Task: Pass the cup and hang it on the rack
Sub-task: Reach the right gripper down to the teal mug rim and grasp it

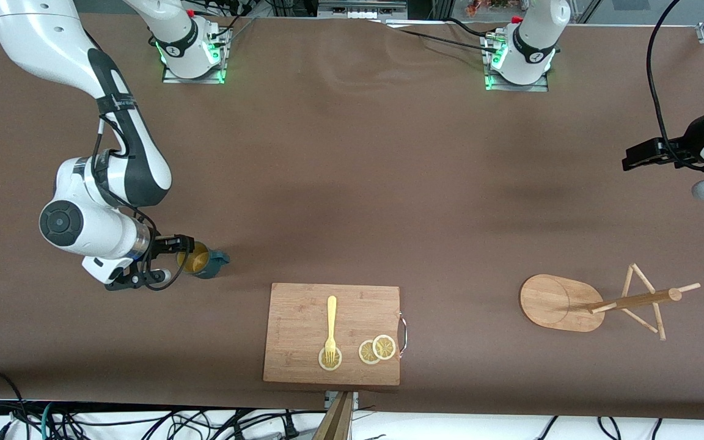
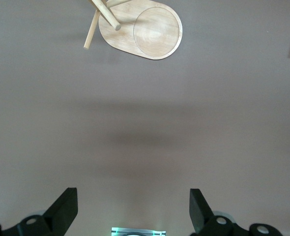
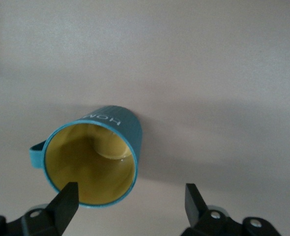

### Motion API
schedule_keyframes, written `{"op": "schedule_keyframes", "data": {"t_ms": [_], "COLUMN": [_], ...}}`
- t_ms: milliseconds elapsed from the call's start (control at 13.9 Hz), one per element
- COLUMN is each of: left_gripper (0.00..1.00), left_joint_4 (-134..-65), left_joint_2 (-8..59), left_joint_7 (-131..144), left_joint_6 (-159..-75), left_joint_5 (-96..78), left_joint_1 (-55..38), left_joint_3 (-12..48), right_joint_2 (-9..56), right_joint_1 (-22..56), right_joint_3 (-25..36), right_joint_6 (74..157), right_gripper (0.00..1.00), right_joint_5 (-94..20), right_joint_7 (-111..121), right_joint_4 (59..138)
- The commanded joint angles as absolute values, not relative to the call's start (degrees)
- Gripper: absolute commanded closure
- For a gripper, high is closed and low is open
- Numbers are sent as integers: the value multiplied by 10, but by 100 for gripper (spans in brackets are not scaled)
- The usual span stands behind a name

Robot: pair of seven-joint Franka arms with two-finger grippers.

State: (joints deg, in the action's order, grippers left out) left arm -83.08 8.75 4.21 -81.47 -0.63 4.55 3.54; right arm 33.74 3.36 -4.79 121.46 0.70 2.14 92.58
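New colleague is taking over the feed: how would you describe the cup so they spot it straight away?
Start at the wooden cutting board near the front camera, then look toward the right arm's end of the table. The cup lies on its side there at the right pincer: the only dark teal thing, smooth, yellowish inside, with a loop handle.

1. Even overhead light is filling the front view, and the brown matte table covering [image 1: 352, 183] is showing no glare, only soft, broad shadow patches.
2. Green lamps are glowing at both arm bases.
3. In the left wrist view a faint, diffuse shadow band is lying across the table.
4. The right wrist view is looking washed out and slightly soft; the small teal smooth mug [image 3: 93, 157] is casting a blurred shadow, and its yellow inside is darkening toward one side.
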Motion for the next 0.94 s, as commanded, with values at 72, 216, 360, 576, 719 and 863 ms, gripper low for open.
{"op": "schedule_keyframes", "data": {"t_ms": [72, 216, 360, 576, 719, 863], "left_gripper": [0, 0, 0, 0, 0, 0], "left_joint_4": [-821, -821, -821, -821, -821, -821], "left_joint_2": [91, 91, 91, 91, 91, 91], "left_joint_7": [42, 42, 42, 42, 42, 42], "left_joint_6": [-814, -814, -814, -814, -814, -814], "left_joint_5": [0, 0, 0, 0, 0, -1], "left_joint_1": [47, 47, 47, 47, 47, 48], "left_joint_3": [38, 38, 37, 37, 38, 37], "right_joint_2": [366, 373, 380, 382, 382, 382], "right_joint_1": [38, 42, 43, 43, 42, 42], "right_joint_3": [-45, -45, -45, -45, -45, -45], "right_joint_6": [1236, 1242, 1251, 1251, 1251, 1251], "right_gripper": [12, 21, 35, 54, 65, 76], "right_joint_5": [16, 16, 15, 13, 11, 11], "right_joint_7": [14, 13, 13, 13, 13, 14], "right_joint_4": [907, 908, 907, 907, 907, 907]}}
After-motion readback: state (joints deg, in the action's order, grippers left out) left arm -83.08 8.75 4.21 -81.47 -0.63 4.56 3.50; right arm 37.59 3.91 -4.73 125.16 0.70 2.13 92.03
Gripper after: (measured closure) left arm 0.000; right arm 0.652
